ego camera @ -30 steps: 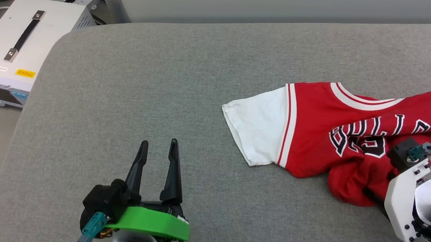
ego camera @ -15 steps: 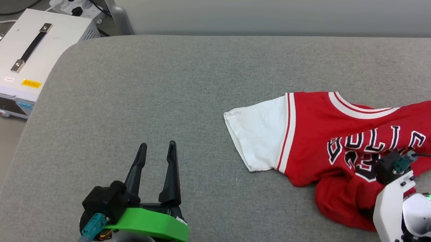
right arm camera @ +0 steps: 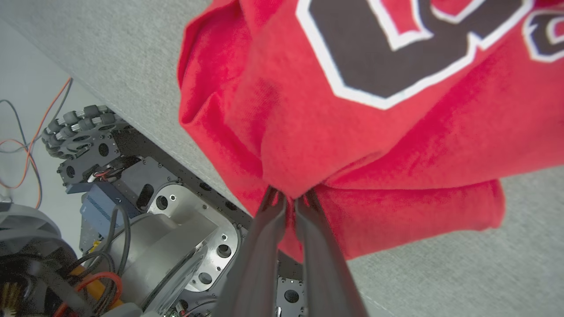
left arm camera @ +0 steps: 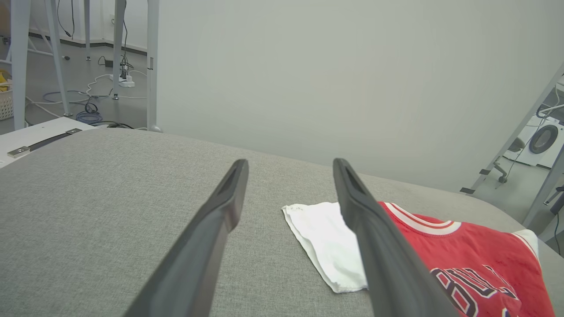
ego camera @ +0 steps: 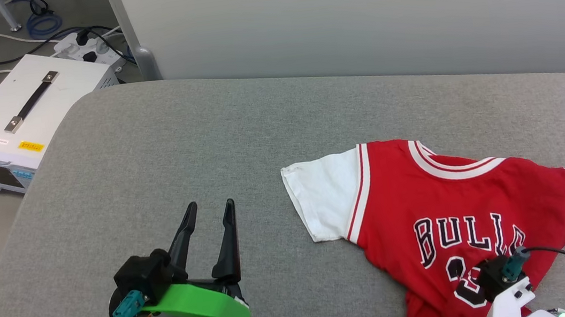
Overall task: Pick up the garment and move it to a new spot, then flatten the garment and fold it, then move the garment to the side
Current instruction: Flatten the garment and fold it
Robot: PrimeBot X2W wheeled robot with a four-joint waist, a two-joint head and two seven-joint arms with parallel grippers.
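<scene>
The garment (ego camera: 460, 201), a red shirt with white sleeves and black "BULLS" lettering, lies on the right half of the grey cushion (ego camera: 179, 149), its lower part drawn toward the near edge. In the right wrist view my right gripper (right arm camera: 288, 198) is shut on a bunched fold of the garment's (right arm camera: 352, 132) red fabric below the number. My right wrist (ego camera: 499, 274) shows at the bottom of the head view, over the hem. My left gripper (ego camera: 208, 206) hovers open over bare cushion, left of the white sleeve (ego camera: 322, 196). The left wrist view has the left gripper (left arm camera: 289, 163) and the garment (left arm camera: 476, 255).
A white box with a black handle (ego camera: 24, 120) stands on the floor beyond the cushion's left edge, with a power strip and cables (ego camera: 79, 43) behind it. A grey wall panel (ego camera: 352, 20) runs along the cushion's far side. My wheeled base (right arm camera: 83, 127) sits under the near edge.
My right gripper has shut on the garment's lower fabric and pulled it toward the near edge, so the lettering now lies unfolded. The camera has shifted. My left gripper has stayed open in place.
</scene>
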